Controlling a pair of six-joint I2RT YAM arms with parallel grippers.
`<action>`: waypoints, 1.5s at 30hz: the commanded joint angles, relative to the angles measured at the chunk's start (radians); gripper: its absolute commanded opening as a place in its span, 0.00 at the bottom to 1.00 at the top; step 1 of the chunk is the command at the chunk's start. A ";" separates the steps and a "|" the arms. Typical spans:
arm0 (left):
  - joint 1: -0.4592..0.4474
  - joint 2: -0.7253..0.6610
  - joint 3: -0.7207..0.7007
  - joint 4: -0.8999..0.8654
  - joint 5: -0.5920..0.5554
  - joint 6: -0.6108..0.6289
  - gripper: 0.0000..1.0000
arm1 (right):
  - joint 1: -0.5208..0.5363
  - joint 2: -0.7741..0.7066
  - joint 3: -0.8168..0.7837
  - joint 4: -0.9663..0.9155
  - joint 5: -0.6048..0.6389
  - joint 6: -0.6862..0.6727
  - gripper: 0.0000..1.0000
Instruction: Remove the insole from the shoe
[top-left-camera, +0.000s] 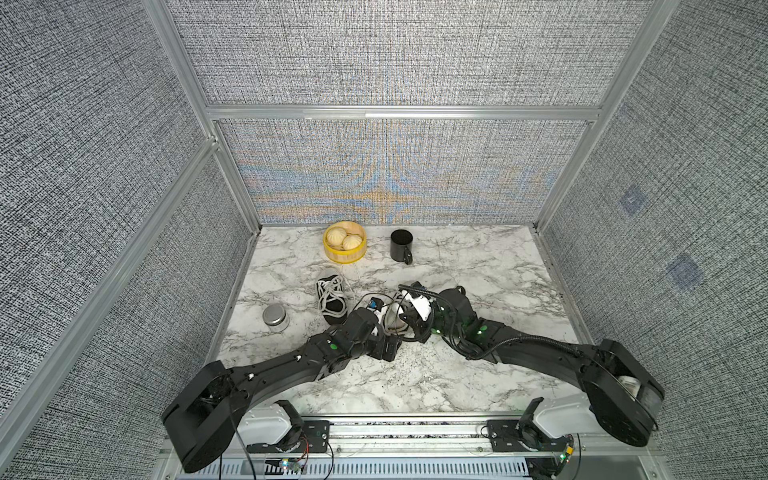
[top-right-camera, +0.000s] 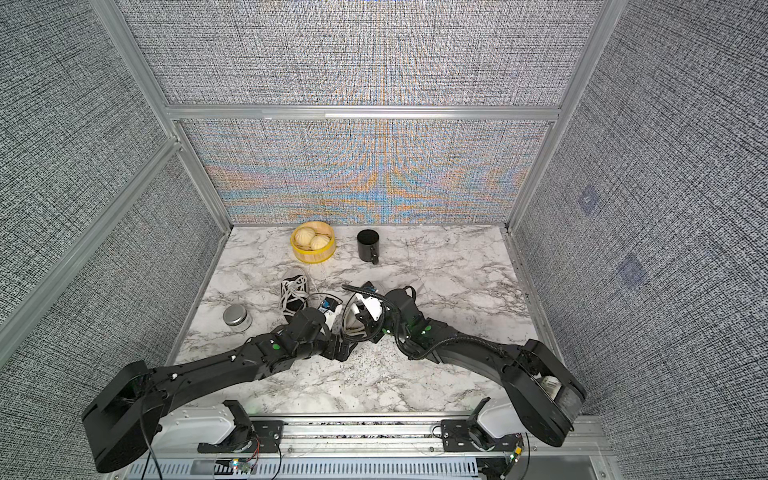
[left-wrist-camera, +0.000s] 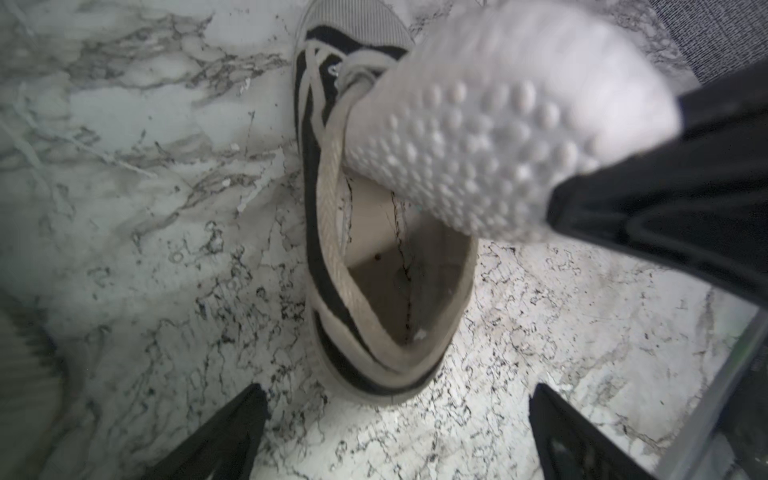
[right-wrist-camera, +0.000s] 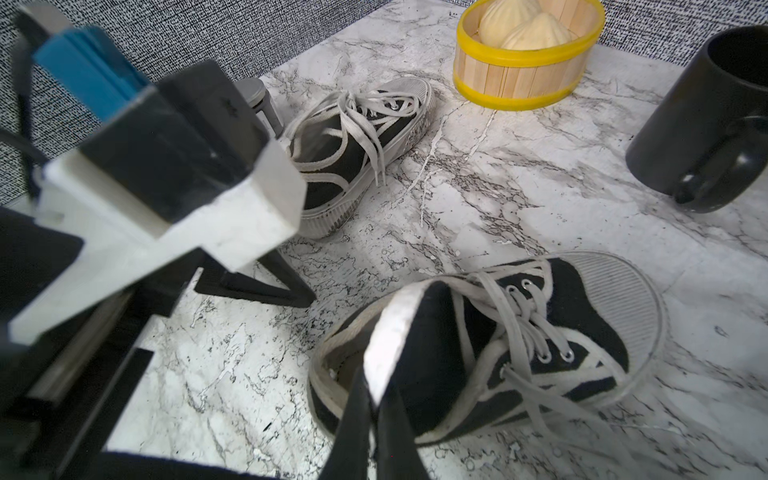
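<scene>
A black-and-white canvas shoe (left-wrist-camera: 332, 257) lies on the marble table between both arms, also seen at shoe (right-wrist-camera: 552, 353) and shoe (top-left-camera: 392, 326). Its insole (left-wrist-camera: 478, 141), white and studded underneath and black on top, sticks up out of the shoe's opening. My right gripper (right-wrist-camera: 376, 409) is shut on the raised heel end of the insole (right-wrist-camera: 395, 328). My left gripper (left-wrist-camera: 397, 415) is open just behind the shoe's heel, with only the table between its fingers. The front part of the insole is hidden inside the shoe.
A second matching shoe (top-left-camera: 332, 297) lies to the left and farther back. Against the back wall stand a bamboo steamer with buns (top-left-camera: 345, 242) and a black mug (top-left-camera: 401, 245). A small metal tin (top-left-camera: 275, 318) sits near the left wall.
</scene>
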 joint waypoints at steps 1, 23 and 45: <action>-0.002 0.062 0.015 0.049 -0.005 0.108 0.95 | -0.008 -0.004 0.002 0.046 -0.022 0.028 0.00; -0.002 0.297 0.059 0.137 -0.082 -0.003 0.55 | -0.093 -0.189 0.078 -0.093 -0.314 0.066 0.00; 0.021 0.634 0.531 -0.021 0.040 -0.100 0.73 | -0.221 -0.602 0.214 -0.556 0.231 -0.172 0.00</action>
